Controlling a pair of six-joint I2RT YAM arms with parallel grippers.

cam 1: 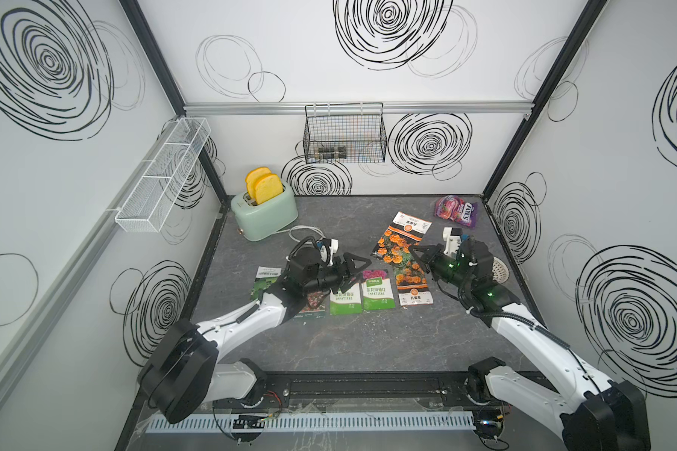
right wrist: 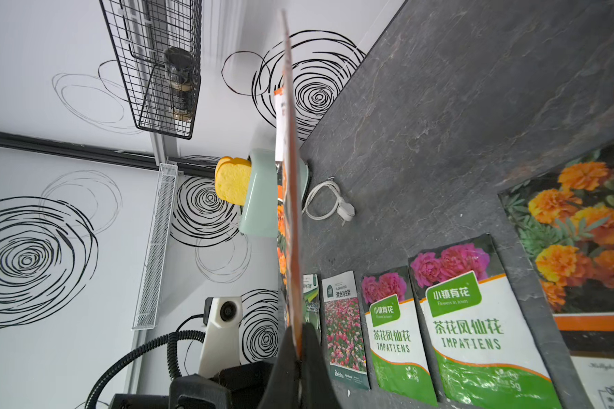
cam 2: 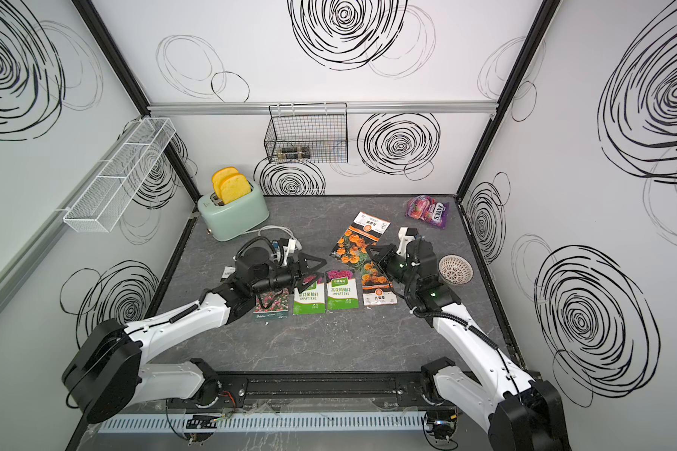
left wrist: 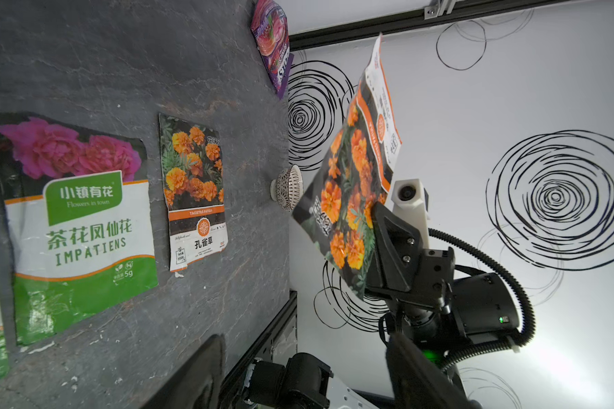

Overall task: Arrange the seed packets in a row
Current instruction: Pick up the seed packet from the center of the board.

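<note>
Five seed packets lie side by side on the dark table: a dark green leafy one (cam 1: pixel 266 278), a pink flower-field one (right wrist: pixel 344 329) partly under my left arm, two IMPATIENS packets (cam 1: pixel 344 301) (cam 1: pixel 378 295) and an orange marigold packet (cam 1: pixel 413 289). Another marigold packet (cam 1: pixel 401 238) hangs tilted in the air behind the row, with my right gripper (cam 1: pixel 417 254) shut on its lower corner; the right wrist view shows that packet (right wrist: pixel 289 177) edge-on between the fingers. My left gripper (cam 1: pixel 350 265) hovers open and empty above the IMPATIENS packets.
A mint toaster (cam 1: pixel 264 213) with toast stands at the back left, its cable and plug (right wrist: pixel 328 203) beside it. A purple FOX'S candy bag (cam 1: pixel 456 211) lies at the back right. A patterned bowl (cam 1: pixel 499 269) sits by the right wall. Wire baskets (cam 1: pixel 344 132) (cam 1: pixel 165 175) hang on the walls.
</note>
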